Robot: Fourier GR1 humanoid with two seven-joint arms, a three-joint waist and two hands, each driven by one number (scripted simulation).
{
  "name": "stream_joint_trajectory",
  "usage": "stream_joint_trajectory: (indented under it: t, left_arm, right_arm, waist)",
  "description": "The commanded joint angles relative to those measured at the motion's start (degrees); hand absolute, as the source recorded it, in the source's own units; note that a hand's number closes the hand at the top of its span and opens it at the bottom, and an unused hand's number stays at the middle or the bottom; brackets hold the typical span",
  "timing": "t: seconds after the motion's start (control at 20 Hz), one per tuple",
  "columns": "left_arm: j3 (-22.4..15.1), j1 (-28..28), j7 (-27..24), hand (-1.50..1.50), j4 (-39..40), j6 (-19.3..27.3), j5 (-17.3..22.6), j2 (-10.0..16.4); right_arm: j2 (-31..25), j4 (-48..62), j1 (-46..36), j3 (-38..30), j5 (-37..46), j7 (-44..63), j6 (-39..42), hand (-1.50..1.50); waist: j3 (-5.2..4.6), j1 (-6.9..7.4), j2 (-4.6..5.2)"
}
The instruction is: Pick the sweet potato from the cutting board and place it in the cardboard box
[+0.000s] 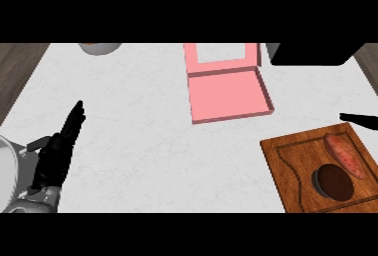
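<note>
I see the sweet potato (345, 156) lying lengthwise on the cutting board's (295, 167) right side, just near my right hand (359, 119), its grasp unreadable at the view's edge, while my left hand (63, 142), fingers straight, is at the view's left edge.

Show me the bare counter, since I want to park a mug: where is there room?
Widest bare patch: the middle of the counter, between the left hand, the cardboard box and the cutting board. A narrower strip runs between box and board. Crowded: the right side, where the board carries the sweet potato and the right hand shows at the edge.
</note>
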Motion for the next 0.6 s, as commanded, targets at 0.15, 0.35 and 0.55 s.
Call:
stream_joint_trajectory:
  t: [0.15,0.35,0.55]
  left_arm:
    - [1.76,2.74,-2.49,0.0,3.42,-1.41,-1.82,-2.05]
    - [3.46,2.48,0.27,0.0,1.38,-3.02,-2.2,-2.55]
    - [6.47,2.09,1.37,0.0,0.25,-5.09,-2.88,-1.28]
  right_arm:
    - [4.07,3.97,-0.14,-0.23,5.95,0.08,-2.01,-1.5]
    - [2.93,4.93,-1.69,-3.13,7.42,-2.6,-0.43,-1.5]
    - [5.03,4.31,1.05,-4.81,8.71,-2.46,-1.7,-1.5]
  waist:
    - [-0.25,0.06,0.24]
    - [-0.26,-0.01,0.15]
    - [-0.26,-0.13,0.13]
